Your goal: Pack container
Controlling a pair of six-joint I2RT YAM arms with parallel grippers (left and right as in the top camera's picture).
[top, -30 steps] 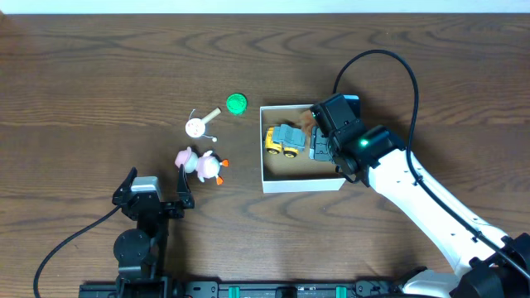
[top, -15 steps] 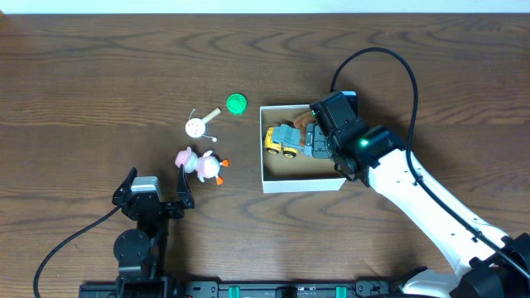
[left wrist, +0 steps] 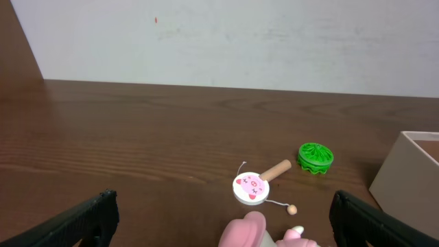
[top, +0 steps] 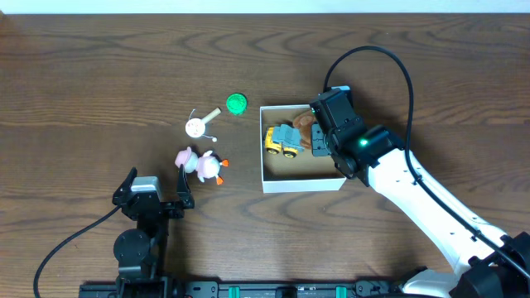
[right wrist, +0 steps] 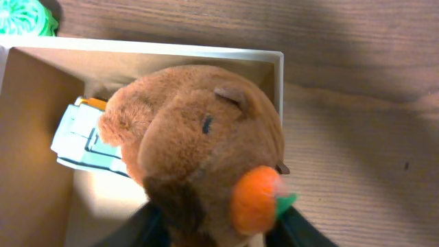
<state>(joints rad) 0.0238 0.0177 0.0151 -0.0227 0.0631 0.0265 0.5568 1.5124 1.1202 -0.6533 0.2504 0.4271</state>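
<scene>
— Right, gripping a brown plush (right wrist: 199,144) in the right fingers (right wrist: 140,230), closed snugly about its lower end, above the back of the container (right wrist: 171,49), toward its right corner.

— And placing that container where?

— Right of centre on the table (top: 99,66): white walls, brown floor, already housing a yellow-and-grey toy truck (top: 284,139) on its left side.

— Worried about anything?

— Mostly about the wall. Holding the plush that close to the rim means letting go there could hang it on the edge, or tip it out onto the table.

— Anything else?

— Could land against the truck and perch high rather than settle on the floor. Might also shove the light cardboard sideways if lowered onto the wall itself.

— And on the other side?

— Showing the left fingers (left wrist: 75,221) spread wide with nothing between them, low near the front edge. Leaves a green disc (top: 237,103), a pig-faced rattle drum (top: 197,126) and a pink-and-white toy pair (top: 201,165) out on the table, apart from the box.

— So no risk from that arm?

— None judged for now; would only matter on reaching toward the box with the right arm above it.
</scene>
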